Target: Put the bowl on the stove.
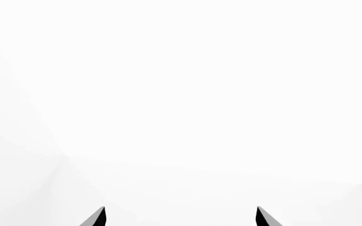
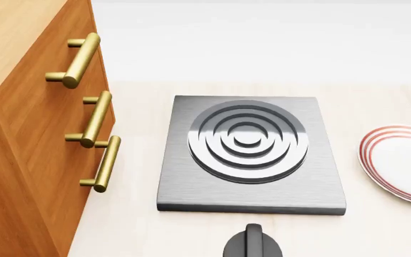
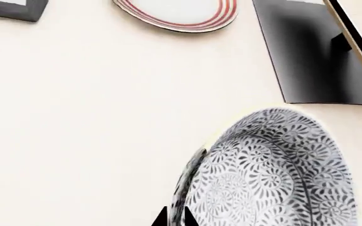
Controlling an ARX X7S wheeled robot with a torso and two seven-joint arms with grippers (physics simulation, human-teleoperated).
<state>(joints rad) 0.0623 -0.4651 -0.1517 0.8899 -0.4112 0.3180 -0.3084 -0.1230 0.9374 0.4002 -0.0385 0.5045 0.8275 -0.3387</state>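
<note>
The bowl (image 3: 275,174), white with a fine grey floral pattern, fills the near part of the right wrist view over the pale counter. My right gripper (image 3: 176,220) is shut on its rim, one black fingertip inside and one outside. The stove (image 2: 248,155), a dark grey square slab with raised burner rings, lies in the middle of the head view with nothing on it; one corner shows in the right wrist view (image 3: 11,9). My left gripper (image 1: 181,216) is open and empty, facing only plain white. Neither gripper nor the bowl shows in the head view.
A white plate with red rim rings (image 2: 402,163) lies right of the stove and also shows in the right wrist view (image 3: 177,12). A round black knob (image 2: 254,243) sits in front of the stove. A wooden drawer cabinet with brass handles (image 2: 94,120) stands at the left. A dark panel (image 3: 313,61) lies beyond the bowl.
</note>
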